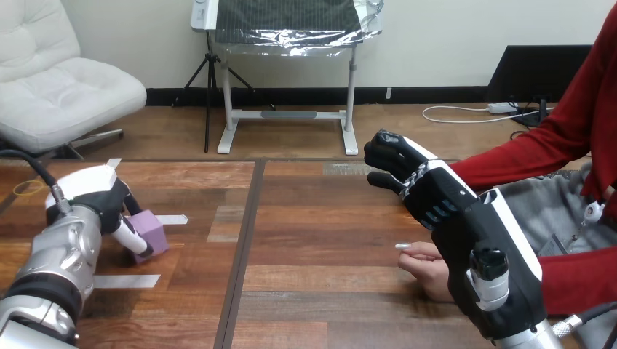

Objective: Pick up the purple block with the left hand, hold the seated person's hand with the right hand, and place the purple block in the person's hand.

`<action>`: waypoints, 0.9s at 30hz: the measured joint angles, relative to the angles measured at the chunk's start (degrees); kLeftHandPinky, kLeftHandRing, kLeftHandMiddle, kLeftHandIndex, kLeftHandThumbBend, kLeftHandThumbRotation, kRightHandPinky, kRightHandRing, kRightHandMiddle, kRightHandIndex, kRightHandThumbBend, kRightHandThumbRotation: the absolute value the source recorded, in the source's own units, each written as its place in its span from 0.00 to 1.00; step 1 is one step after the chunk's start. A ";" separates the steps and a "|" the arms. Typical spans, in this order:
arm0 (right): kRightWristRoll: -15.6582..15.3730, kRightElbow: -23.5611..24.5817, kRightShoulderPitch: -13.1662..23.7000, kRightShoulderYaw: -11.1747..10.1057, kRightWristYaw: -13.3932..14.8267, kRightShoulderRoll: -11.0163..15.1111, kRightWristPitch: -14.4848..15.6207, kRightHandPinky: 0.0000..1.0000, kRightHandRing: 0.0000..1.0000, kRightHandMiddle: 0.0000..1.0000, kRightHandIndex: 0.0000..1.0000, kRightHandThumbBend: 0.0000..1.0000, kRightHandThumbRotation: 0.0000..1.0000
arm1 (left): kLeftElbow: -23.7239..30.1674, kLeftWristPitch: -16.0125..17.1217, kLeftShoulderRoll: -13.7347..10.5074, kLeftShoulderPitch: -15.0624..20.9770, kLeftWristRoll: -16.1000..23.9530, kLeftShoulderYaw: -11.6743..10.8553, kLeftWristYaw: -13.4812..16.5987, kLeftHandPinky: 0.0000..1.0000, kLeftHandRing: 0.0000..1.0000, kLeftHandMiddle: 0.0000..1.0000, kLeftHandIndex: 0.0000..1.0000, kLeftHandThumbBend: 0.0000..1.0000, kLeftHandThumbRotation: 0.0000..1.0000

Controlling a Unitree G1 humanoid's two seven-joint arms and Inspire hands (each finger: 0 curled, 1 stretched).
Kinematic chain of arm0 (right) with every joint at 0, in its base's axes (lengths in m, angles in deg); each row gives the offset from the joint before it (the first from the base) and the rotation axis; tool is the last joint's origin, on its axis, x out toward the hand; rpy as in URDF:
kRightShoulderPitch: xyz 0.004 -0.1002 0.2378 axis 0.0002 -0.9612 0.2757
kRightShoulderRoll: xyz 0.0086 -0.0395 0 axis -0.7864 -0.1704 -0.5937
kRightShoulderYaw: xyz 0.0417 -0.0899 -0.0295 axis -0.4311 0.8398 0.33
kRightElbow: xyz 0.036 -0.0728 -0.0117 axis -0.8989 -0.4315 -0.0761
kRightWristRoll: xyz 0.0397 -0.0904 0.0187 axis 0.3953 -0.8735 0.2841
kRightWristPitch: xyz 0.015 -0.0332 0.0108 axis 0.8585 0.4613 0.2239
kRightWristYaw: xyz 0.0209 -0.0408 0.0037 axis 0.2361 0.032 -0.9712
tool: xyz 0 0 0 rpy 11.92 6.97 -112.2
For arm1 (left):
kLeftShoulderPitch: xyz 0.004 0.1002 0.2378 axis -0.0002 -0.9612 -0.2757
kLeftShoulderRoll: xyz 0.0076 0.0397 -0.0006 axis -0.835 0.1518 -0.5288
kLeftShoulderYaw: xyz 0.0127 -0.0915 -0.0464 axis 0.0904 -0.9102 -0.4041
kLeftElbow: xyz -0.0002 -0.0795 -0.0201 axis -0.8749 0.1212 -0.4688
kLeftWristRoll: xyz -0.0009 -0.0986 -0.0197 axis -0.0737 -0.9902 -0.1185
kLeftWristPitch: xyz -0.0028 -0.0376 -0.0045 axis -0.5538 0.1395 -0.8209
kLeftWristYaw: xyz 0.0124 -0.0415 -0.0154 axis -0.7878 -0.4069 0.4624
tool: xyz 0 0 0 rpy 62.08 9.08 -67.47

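The purple block (151,228) sits at the table's left, tilted a little; whether it still touches the wood I cannot tell. My left hand (98,200) reaches over it from the left, with its fingers (133,239) curled round the block's near side. My right hand (426,190) hangs above the table at the right, back towards me, its fingers loosely bent and holding nothing. The person's hand (424,266) rests on the table just below and nearer than my right hand. It lies partly behind my right forearm, apart from my fingers, with a red sleeve behind it.
Pale tape strips (124,281) lie on the wooden table (320,240) near the block, one (172,219) just right of it. A dark seam (244,247) runs down the table's middle. A thin yellow ring (29,187) lies at the far left.
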 measured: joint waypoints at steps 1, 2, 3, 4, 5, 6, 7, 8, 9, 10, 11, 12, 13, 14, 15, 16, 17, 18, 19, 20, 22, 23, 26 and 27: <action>0.00 0.00 0.00 0.00 0.00 0.00 0.00 0.85 0.90 0.88 0.88 0.99 1.00 | 0.00 0.01 0.02 0.00 -0.09 -0.03 0.24 0.21 0.29 0.39 0.56 0.73 0.00; 0.00 0.01 0.00 0.00 0.00 0.00 0.01 0.85 0.90 0.88 0.87 0.99 1.00 | 0.00 0.03 0.03 0.00 -0.18 -0.04 0.52 0.21 0.29 0.39 0.55 0.72 0.00; 0.00 0.02 0.00 -0.01 0.00 0.00 0.03 0.85 0.90 0.88 0.87 0.99 1.00 | 0.00 0.12 0.06 0.00 -0.29 -0.08 0.82 0.21 0.29 0.39 0.53 0.72 0.00; 0.00 0.04 0.00 -0.01 0.00 0.00 0.05 0.85 0.90 0.88 0.87 0.99 1.00 | 0.00 0.24 0.08 0.00 -0.54 -0.14 1.13 0.21 0.29 0.39 0.52 0.71 0.00; 0.00 0.07 0.00 -0.01 0.00 0.02 0.10 0.85 0.90 0.88 0.87 0.99 1.00 | 0.00 0.40 0.08 0.00 -0.77 -0.18 1.40 0.23 0.32 0.41 0.50 0.70 0.00; 0.00 0.10 0.00 -0.02 0.00 0.03 0.16 0.85 0.90 0.88 0.87 0.99 1.00 | 0.00 0.56 0.09 0.00 -1.01 -0.22 1.66 0.24 0.34 0.42 0.49 0.70 0.00; 0.01 0.13 0.00 -0.02 0.00 0.05 0.22 0.85 0.90 0.88 0.87 0.99 1.00 | 0.00 0.74 0.10 0.00 -1.22 -0.24 1.93 0.25 0.34 0.43 0.49 0.70 0.00; 0.01 0.15 0.00 -0.01 0.00 0.06 0.27 0.85 0.90 0.88 0.87 0.99 1.00 | 0.00 0.90 0.10 0.00 -1.36 -0.27 2.16 0.26 0.36 0.44 0.48 0.69 0.00; 0.01 0.16 0.00 -0.01 -0.01 0.09 0.31 0.85 0.90 0.88 0.87 0.99 1.00 | 0.00 1.07 0.11 0.00 -1.46 -0.27 2.36 0.27 0.37 0.45 0.48 0.69 0.00; 0.02 0.17 0.00 -0.01 -0.01 0.10 0.34 0.85 0.90 0.89 0.88 0.99 1.00 | 0.00 1.19 0.12 0.00 -1.52 -0.27 2.54 0.28 0.37 0.45 0.48 0.69 0.00; 0.02 0.18 0.00 -0.01 -0.01 0.12 0.35 0.85 0.90 0.89 0.88 0.99 1.00 | 0.00 1.28 0.14 0.00 -1.61 -0.27 2.70 0.29 0.38 0.46 0.47 0.69 0.00; 0.02 0.18 0.00 -0.01 -0.01 0.15 0.35 0.85 0.90 0.89 0.88 0.98 1.00 | 0.00 1.37 0.17 0.00 -1.69 -0.27 2.84 0.29 0.39 0.46 0.47 0.69 0.00; 0.02 0.18 0.00 -0.01 -0.01 0.17 0.35 0.85 0.90 0.89 0.88 0.98 1.00 | 0.00 1.44 0.19 0.00 -1.76 -0.27 2.97 0.30 0.40 0.47 0.47 0.69 0.00; 0.03 0.19 0.00 -0.01 -0.01 0.20 0.35 0.85 0.90 0.89 0.88 0.98 1.00 | 0.00 1.48 0.22 0.00 -1.85 -0.27 3.13 0.31 0.40 0.47 0.47 0.69 0.00; 0.03 0.19 0.00 -0.01 -0.01 0.23 0.37 0.85 0.90 0.89 0.88 0.98 1.00 | 0.00 1.55 0.24 0.00 -1.94 -0.27 3.22 0.31 0.40 0.47 0.47 0.69 0.00; 0.03 0.20 0.00 -0.01 -0.01 0.27 0.38 0.85 0.90 0.89 0.88 0.98 1.00 | 0.00 1.65 0.25 0.00 -2.04 -0.27 3.33 0.31 0.41 0.47 0.47 0.69 0.00; 0.03 0.22 0.00 -0.01 -0.01 0.30 0.40 0.85 0.90 0.89 0.88 0.98 1.00 | 0.00 1.74 0.26 0.00 -2.13 -0.27 3.48 0.32 0.41 0.48 0.46 0.70 0.00; 0.04 0.23 0.00 -0.01 -0.01 0.35 0.40 0.85 0.90 0.89 0.88 0.98 1.00 | 0.00 1.84 0.26 0.00 -2.21 -0.27 3.62 0.32 0.41 0.48 0.46 0.70 0.00; 0.06 0.25 0.00 -0.01 -0.02 0.39 0.40 0.85 0.90 0.89 0.88 0.98 1.00 | 0.00 1.94 0.26 0.00 -2.27 -0.27 3.75 0.32 0.41 0.48 0.46 0.70 0.00; 0.09 0.26 0.00 -0.01 -0.03 0.44 0.40 0.85 0.90 0.89 0.88 0.98 1.00 | 0.01 2.01 0.26 0.00 -2.29 -0.27 3.81 0.32 0.41 0.48 0.46 0.70 0.00; 0.13 0.31 0.00 -0.01 -0.03 0.55 0.41 0.85 0.90 0.89 0.88 0.98 1.00 | 0.02 2.03 0.26 0.00 -2.29 -0.27 3.81 0.32 0.41 0.47 0.46 0.70 0.00; 0.16 0.33 0.00 -0.01 -0.03 0.62 0.40 0.85 0.90 0.89 0.88 0.98 1.00 | 0.02 2.03 0.26 0.00 -2.31 -0.27 3.81 0.31 0.41 0.47 0.46 0.70 0.00; 0.23 0.36 0.00 -0.01 -0.03 0.82 0.40 0.85 0.90 0.89 0.88 0.98 1.00 | 0.01 2.03 0.27 0.00 -2.38 -0.27 3.81 0.31 0.40 0.47 0.46 0.71 0.00; 0.25 0.37 0.00 -0.01 -0.03 0.88 0.40 0.85 0.90 0.89 0.88 0.98 1.00 | 0.01 2.03 0.27 0.00 -2.41 -0.27 3.81 0.31 0.40 0.47 0.46 0.71 0.00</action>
